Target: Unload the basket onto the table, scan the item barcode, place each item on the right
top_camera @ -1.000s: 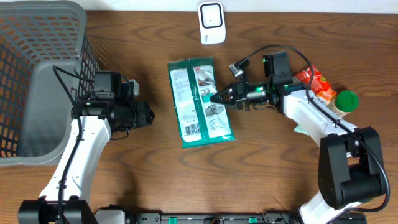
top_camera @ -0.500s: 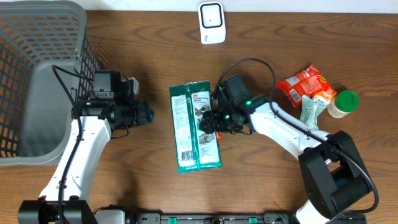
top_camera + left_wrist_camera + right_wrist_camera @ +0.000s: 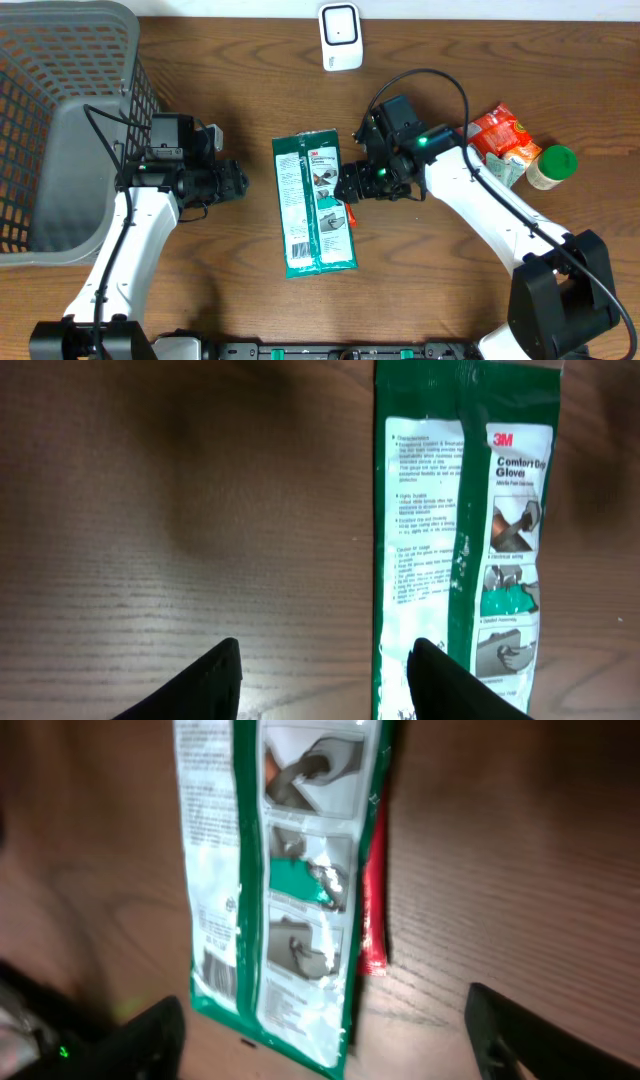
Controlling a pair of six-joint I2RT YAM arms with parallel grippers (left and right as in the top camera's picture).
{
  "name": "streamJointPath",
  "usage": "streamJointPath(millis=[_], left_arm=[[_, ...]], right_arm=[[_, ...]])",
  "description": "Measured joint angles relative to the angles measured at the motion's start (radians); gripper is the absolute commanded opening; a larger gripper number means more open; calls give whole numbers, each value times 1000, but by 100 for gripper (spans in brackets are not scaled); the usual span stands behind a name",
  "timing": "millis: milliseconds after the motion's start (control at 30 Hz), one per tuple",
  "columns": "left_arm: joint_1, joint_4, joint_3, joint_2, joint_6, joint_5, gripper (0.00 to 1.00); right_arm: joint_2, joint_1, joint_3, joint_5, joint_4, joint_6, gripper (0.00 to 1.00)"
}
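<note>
The item, a green and white glove packet (image 3: 315, 200), lies flat on the wooden table (image 3: 450, 290) with its long side running front to back. Its barcode (image 3: 298, 243) faces up near the front end. My right gripper (image 3: 347, 190) hovers at the packet's right edge. In the right wrist view, the right gripper (image 3: 325, 1040) is open wide, with the packet (image 3: 270, 890) and barcode (image 3: 218, 970) below it. My left gripper (image 3: 238, 182) stands open to the packet's left; in the left wrist view, this gripper (image 3: 325, 680) holds nothing, with the packet (image 3: 460, 530) to its right. The white scanner (image 3: 341, 37) stands at the back.
A grey basket (image 3: 60, 60) fills the left back corner. A red snack bag (image 3: 500, 135), a pale green sachet (image 3: 497, 178) and a green-lidded jar (image 3: 552, 165) lie at the right. A small red wrapper (image 3: 349, 215) sticks out from under the packet.
My right gripper was shut at the packet's right edge and now stands open. The packet has turned straighter and slid towards the front. The left arm has not moved.
</note>
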Motion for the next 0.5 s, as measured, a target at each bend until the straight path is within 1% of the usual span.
streamJointPath(millis=[133, 233, 500], left_arm=[[0, 47, -32, 0, -8, 0, 54], [-10, 80, -51, 0, -21, 1, 54], [-119, 171, -61, 37, -29, 0, 53]], right_arm=[[0, 8, -71, -23, 73, 29, 71], [0, 19, -135, -30, 132, 60, 66], [0, 90, -268, -64, 309, 142, 57]])
